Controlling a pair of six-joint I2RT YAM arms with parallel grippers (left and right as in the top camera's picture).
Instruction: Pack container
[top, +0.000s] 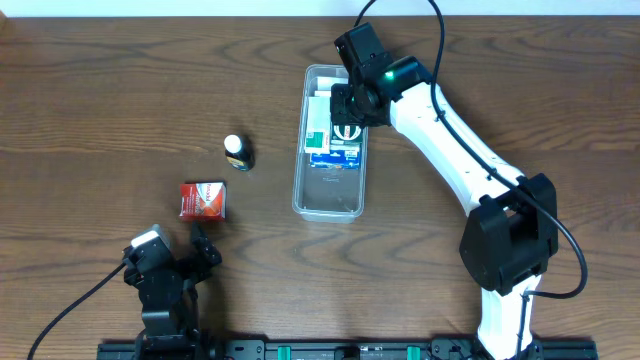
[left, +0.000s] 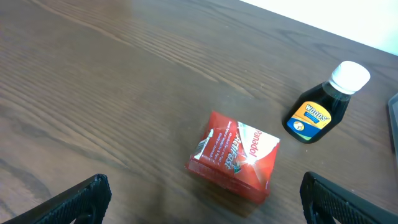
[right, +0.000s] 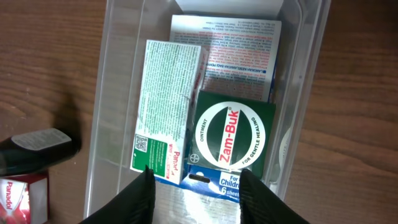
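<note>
left gripper (left: 205, 200), fingers apart, is hanging just short of the red box (left: 235, 163), nearer it than the right gripper (right: 196, 186), which is hovering spread over the container (top: 328, 203) lying lengthwise away from the robot, rightward of the box.

even, soft lighting; mild glare on wood table (left: 155, 37); gripper edges blurred.

In the container (top: 328, 195) the Zam-Buk box (right: 231, 132) lies atop another carton (right: 239, 46), a long carton (right: 166, 112) beside it; left of the container, on the table (top: 100, 100), the Woods' bottle (top: 238, 153) sits behind the Panadol box (top: 203, 200).
</note>
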